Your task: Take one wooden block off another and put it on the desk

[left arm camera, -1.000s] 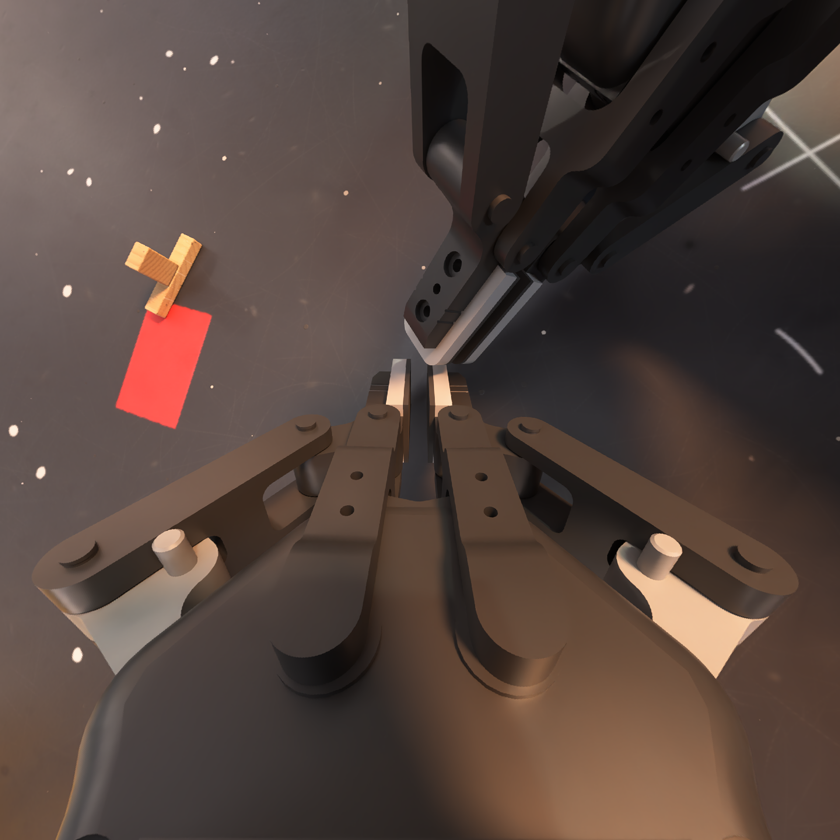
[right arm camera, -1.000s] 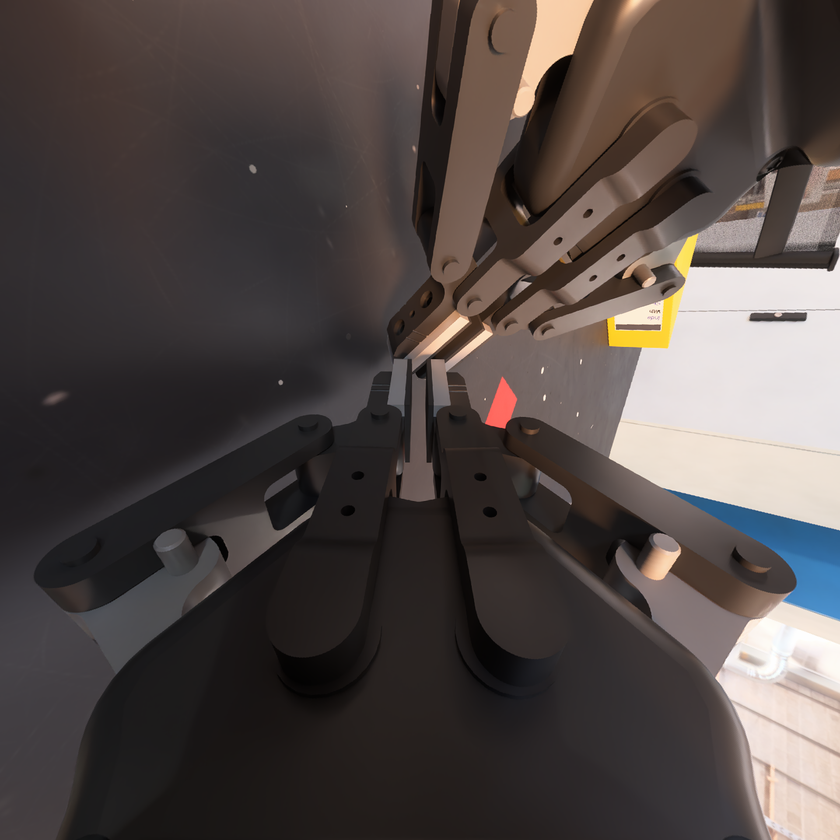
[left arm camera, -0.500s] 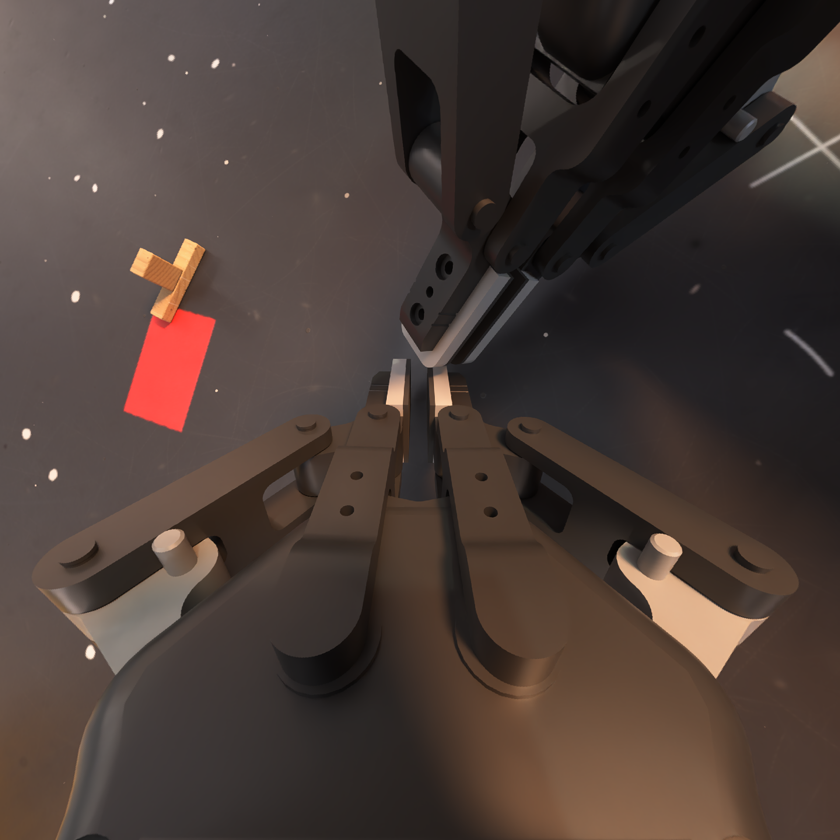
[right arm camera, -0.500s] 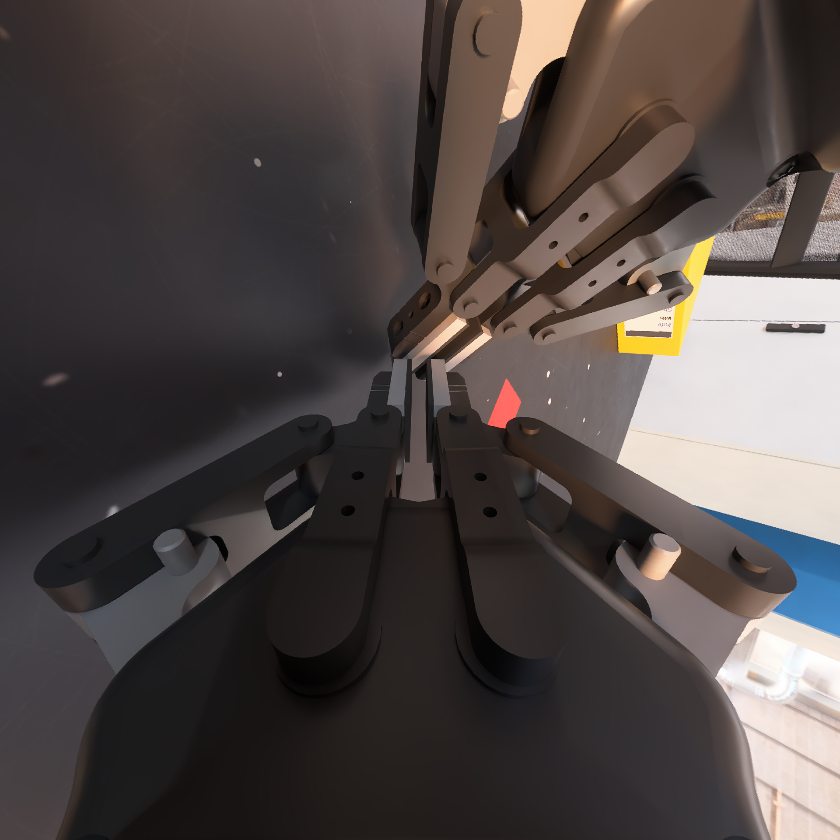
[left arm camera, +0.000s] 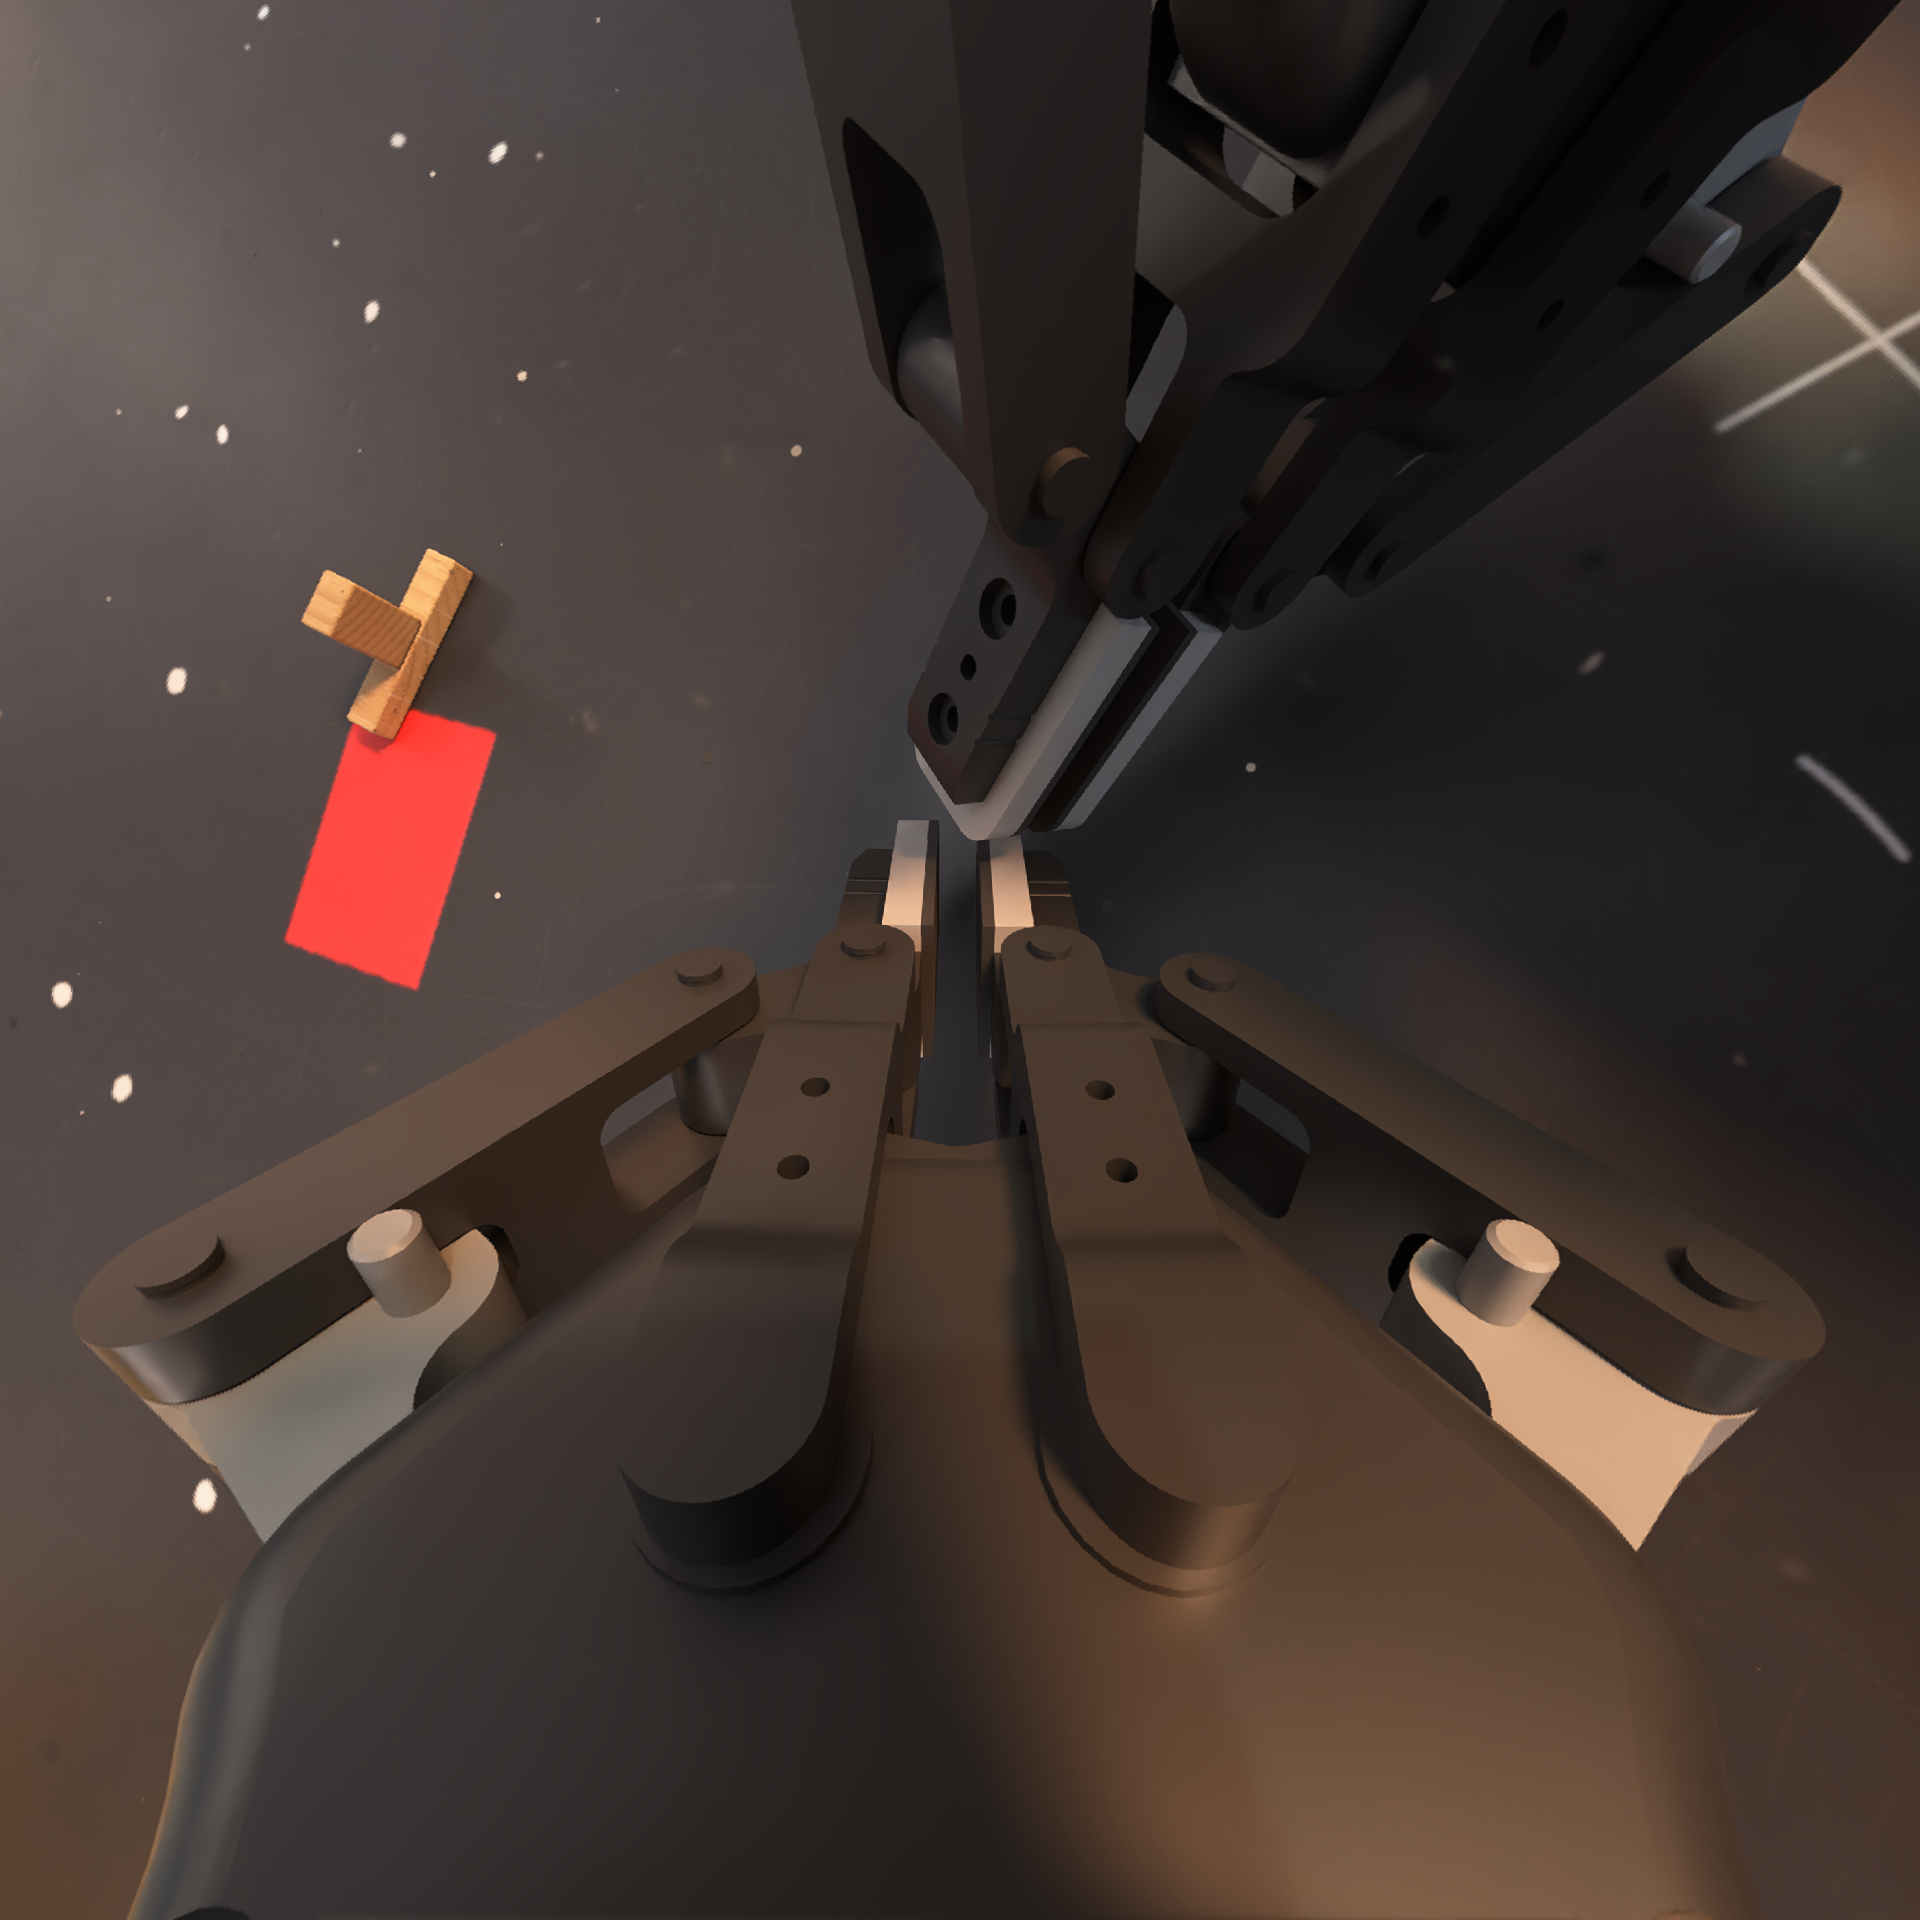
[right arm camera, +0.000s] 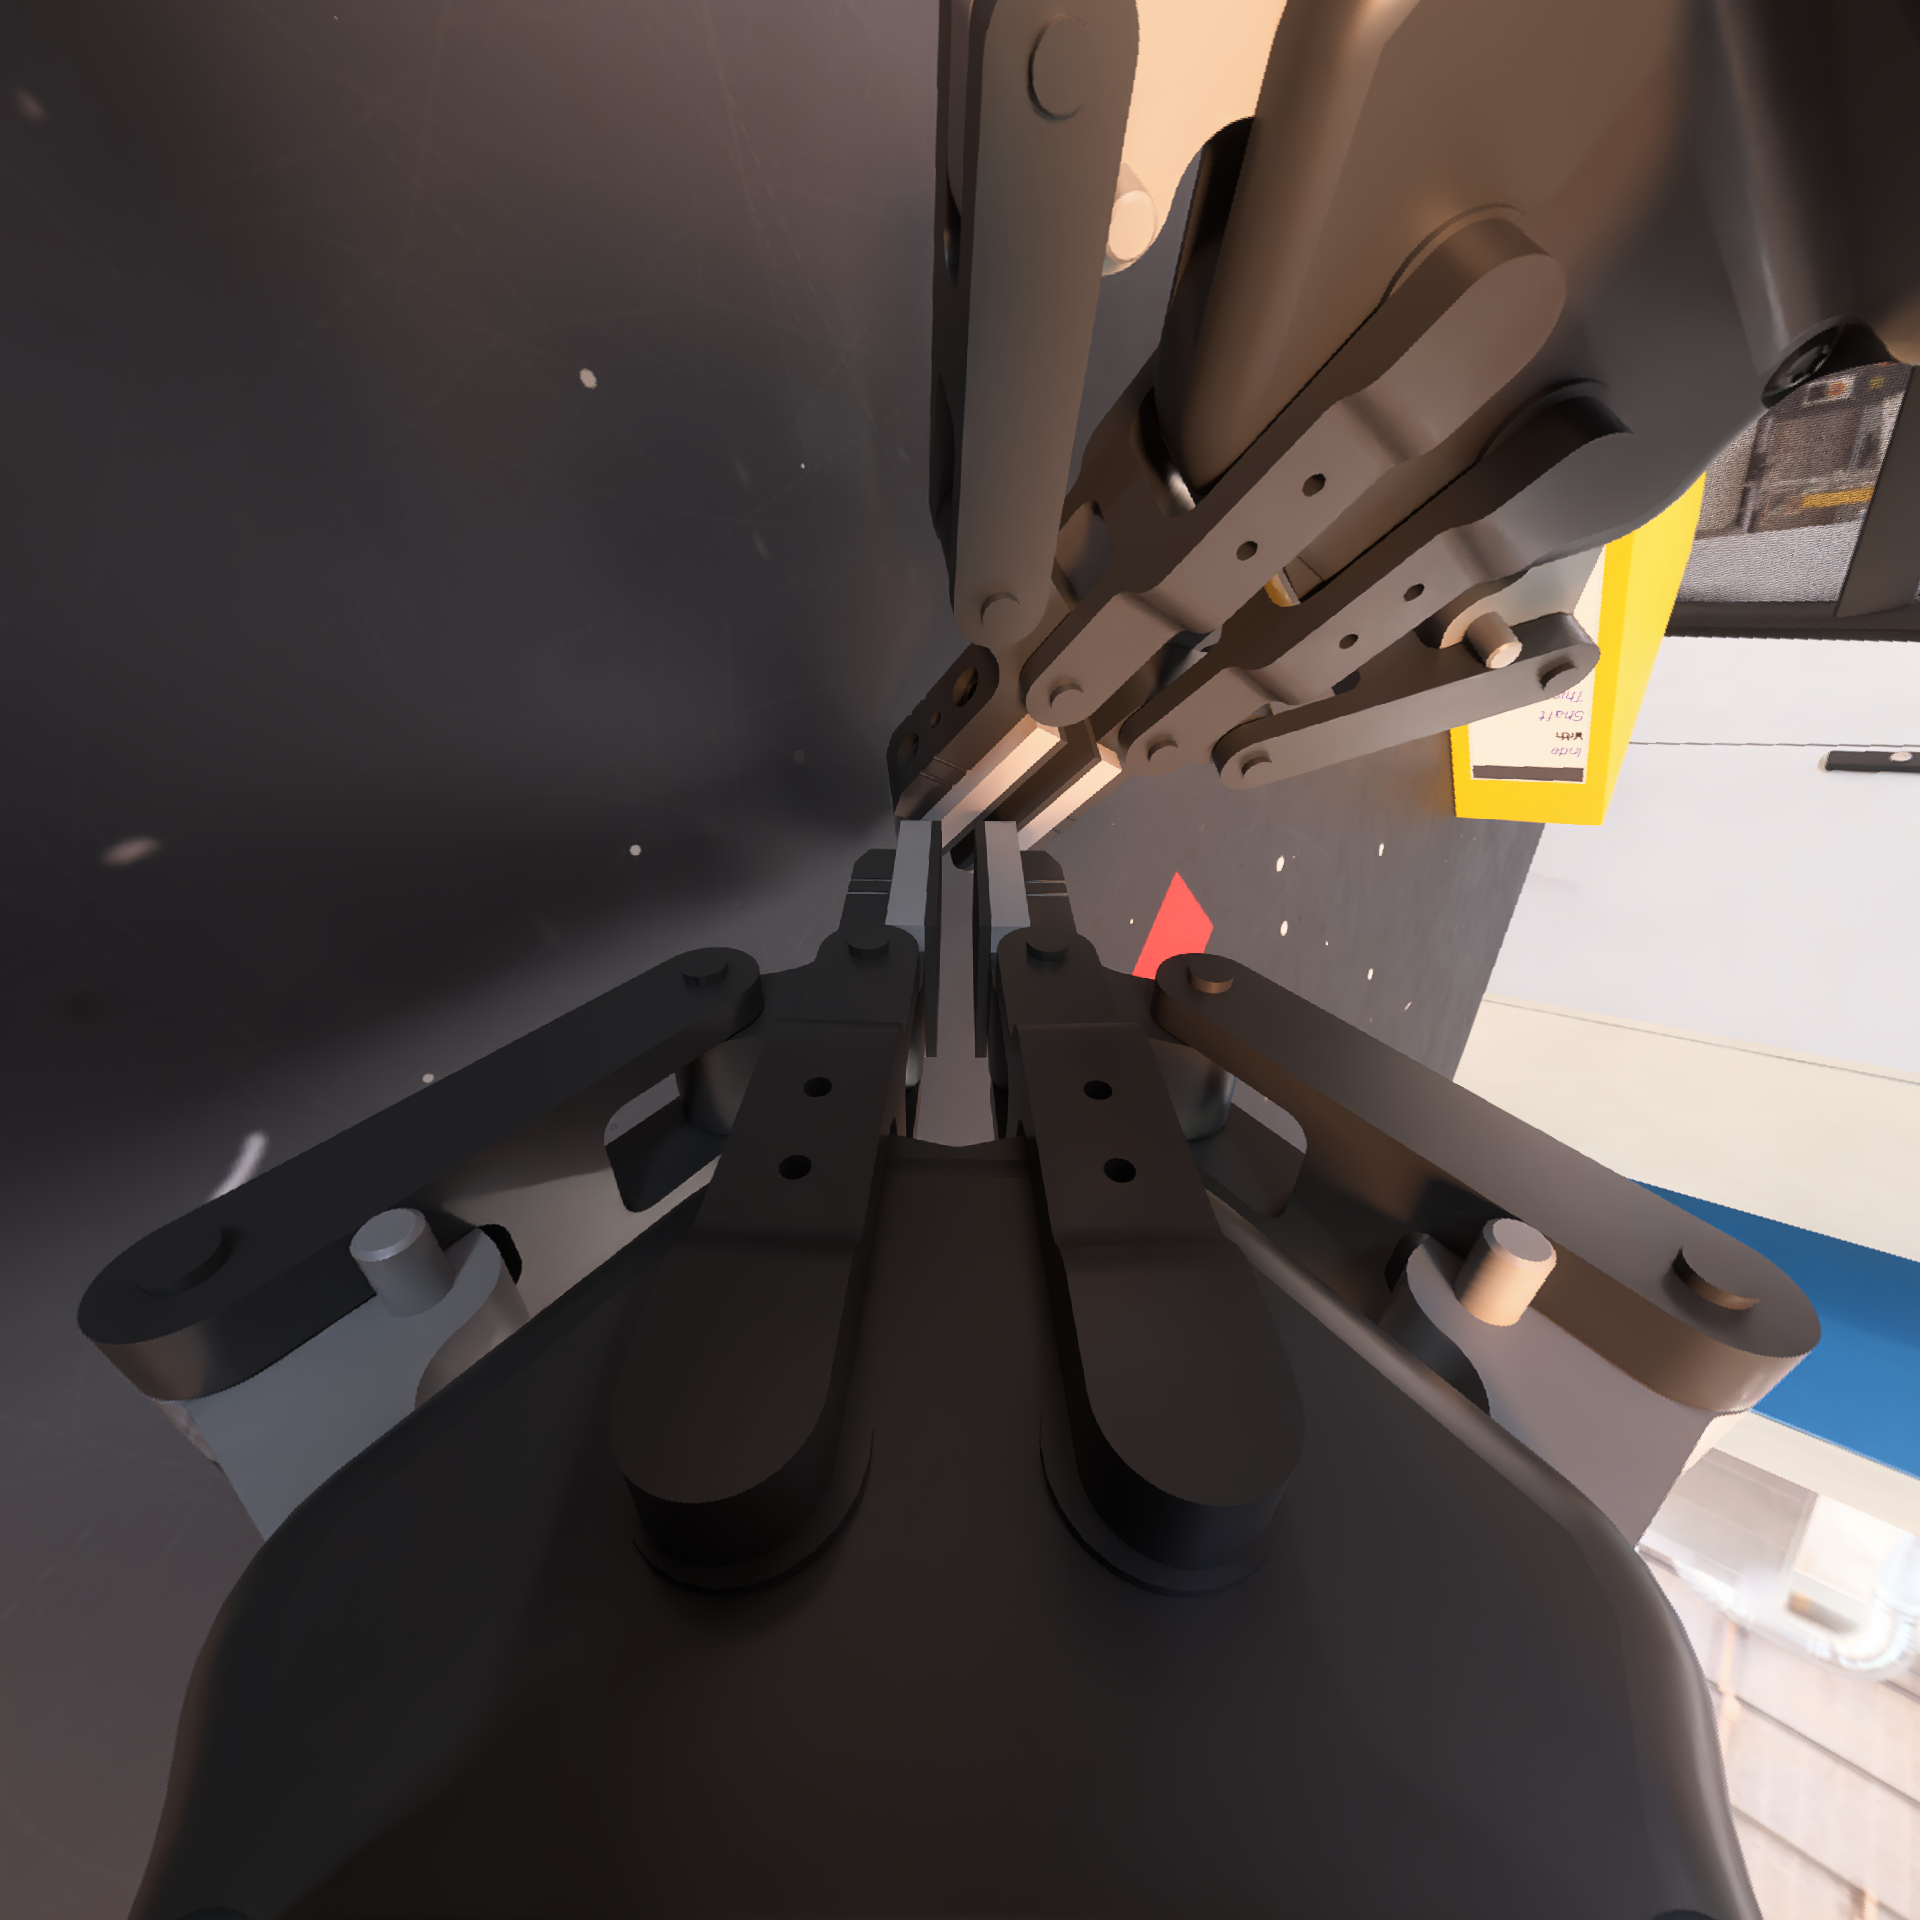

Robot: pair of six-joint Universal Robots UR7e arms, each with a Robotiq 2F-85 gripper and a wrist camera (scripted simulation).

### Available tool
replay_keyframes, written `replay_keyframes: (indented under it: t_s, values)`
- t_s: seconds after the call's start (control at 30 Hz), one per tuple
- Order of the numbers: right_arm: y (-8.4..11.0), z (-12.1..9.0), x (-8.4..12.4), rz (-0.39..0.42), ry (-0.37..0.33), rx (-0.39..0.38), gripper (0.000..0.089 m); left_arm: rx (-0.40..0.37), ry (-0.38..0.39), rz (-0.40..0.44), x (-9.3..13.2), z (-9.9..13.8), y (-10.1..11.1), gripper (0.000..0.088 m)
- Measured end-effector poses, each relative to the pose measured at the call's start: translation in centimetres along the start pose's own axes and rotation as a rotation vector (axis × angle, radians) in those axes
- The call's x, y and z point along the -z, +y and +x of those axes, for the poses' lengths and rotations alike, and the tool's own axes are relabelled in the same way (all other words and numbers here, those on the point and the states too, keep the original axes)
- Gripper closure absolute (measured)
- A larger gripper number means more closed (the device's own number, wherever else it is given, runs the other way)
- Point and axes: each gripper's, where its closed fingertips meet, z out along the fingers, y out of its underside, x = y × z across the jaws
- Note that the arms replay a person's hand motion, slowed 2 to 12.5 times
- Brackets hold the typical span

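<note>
Two narrowly closed, empty end effectors [left arm camera: 957,868] [right arm camera: 956,873] meet above a dark speckled desk [left arm camera: 623,312]; pale wall [right arm camera: 1714,883], possibly.

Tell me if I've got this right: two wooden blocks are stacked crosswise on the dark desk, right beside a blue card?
Nearly. The card is red, not blue, as the left wrist view shows. The two wooden blocks are indeed stacked crosswise on the dark desk, with one end touching the card's edge.

1. The right gripper [left arm camera: 1023,800] is crowding the left gripper [left arm camera: 956,883] tip to tip, blocking its path ahead.
2. Open desk [left arm camera: 665,540] is lying around the stacked wooden blocks [left arm camera: 390,639], the red patch [left arm camera: 390,852] touching them.
</note>
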Motion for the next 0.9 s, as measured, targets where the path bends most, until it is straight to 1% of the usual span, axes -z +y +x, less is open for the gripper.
replay_keyframes:
  t_s: [0.27,0.7,0.9]
  values:
    - [0.00,0.00,0.03,0.010,-0.036,-0.042,0.0839,-0.006,-0.005,-0.007,0.00,-0.03,-0.01,0.0818]
    - [0.16,0.00,-0.02,0.037,-0.081,-0.149,0.0840,-0.002,-0.011,-0.003,-0.09,-0.17,-0.09,0.0818]
    - [0.26,0.07,-0.03,0.047,-0.093,-0.183,0.0841,-0.011,-0.017,0.004,-0.14,-0.29,-0.12,0.0818]
